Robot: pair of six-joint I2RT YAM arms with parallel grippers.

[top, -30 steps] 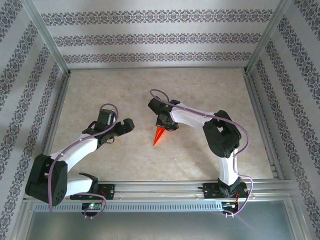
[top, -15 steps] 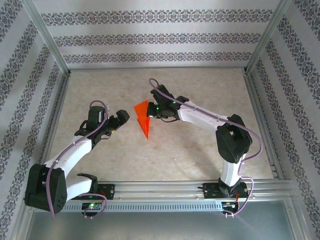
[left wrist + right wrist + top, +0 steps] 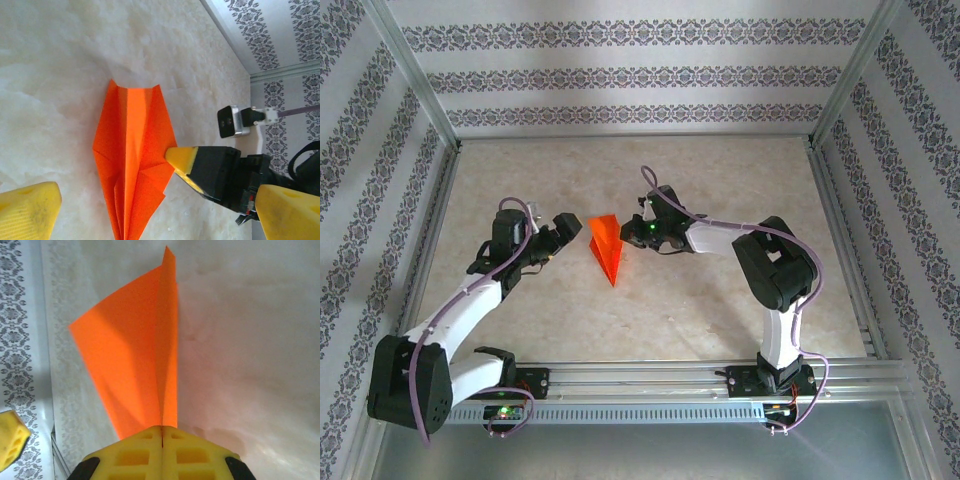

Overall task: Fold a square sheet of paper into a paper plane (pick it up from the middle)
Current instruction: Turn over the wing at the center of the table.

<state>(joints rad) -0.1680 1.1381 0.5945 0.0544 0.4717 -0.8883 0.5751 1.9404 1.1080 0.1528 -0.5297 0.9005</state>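
Right hand (image 3: pixel 626 237) clenched on the bright orange-red folded paper plane (image 3: pixel 605 245), at the middle of the pale marbled counter (image 3: pixel 720 170).
Its nose points toward my bases, long axis near-to-far; my left hand (image 3: pixel 570 227), released, hovers just beside the opposite wing.

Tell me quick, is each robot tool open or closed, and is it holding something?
Left tool: open, holding nothing.
Right tool: closed on the paper plane.
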